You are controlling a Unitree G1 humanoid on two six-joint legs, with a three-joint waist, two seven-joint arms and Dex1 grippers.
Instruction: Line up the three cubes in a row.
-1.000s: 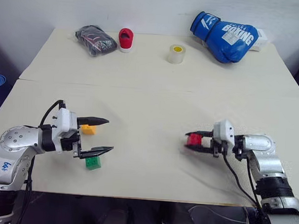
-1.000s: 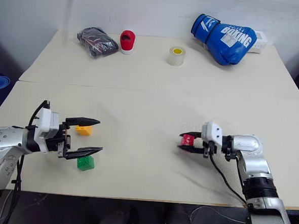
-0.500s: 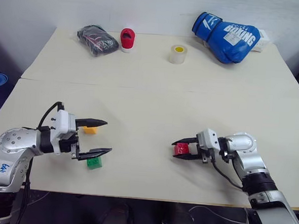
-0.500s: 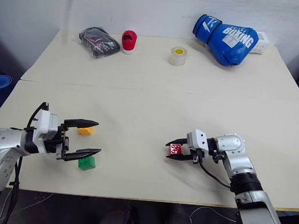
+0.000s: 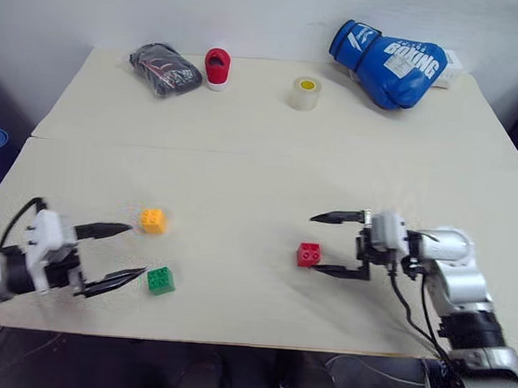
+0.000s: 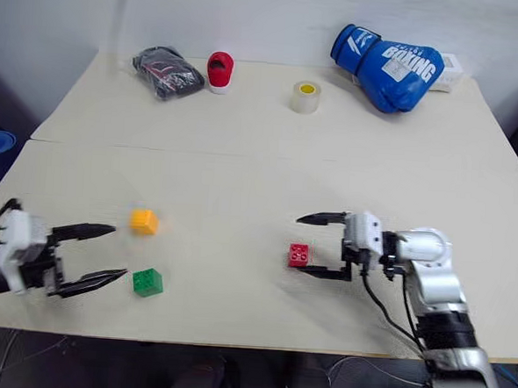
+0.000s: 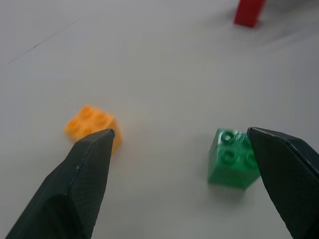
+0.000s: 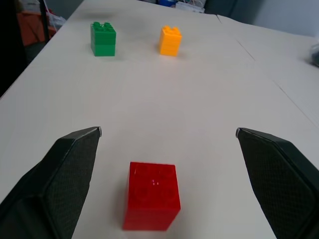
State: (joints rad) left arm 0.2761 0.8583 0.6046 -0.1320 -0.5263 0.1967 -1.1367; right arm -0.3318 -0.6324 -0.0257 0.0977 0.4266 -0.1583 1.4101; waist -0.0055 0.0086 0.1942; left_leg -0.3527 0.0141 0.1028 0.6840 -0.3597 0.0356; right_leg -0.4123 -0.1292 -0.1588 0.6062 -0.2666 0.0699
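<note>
My right fingers (image 5: 329, 244) reach level, spread wide, the red cube (image 5: 308, 254) free on the surface (image 5: 244, 158) just beyond them. Left fingers (image 5: 114, 255) spread too, level, beside green cube (image 5: 160, 280) and orange cube (image 5: 153, 220), well left of red.

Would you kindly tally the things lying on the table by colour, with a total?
Red: 2, the red cube and the red-and-white cylinder
Green: 1, the green cube
Yellow-orange: 1, the orange cube
Blue: 1, the boxing glove
Black: 1, the dark pouch
Clear: 1, the tape roll
White: 1, the box behind the boxing glove
Total: 8
</note>
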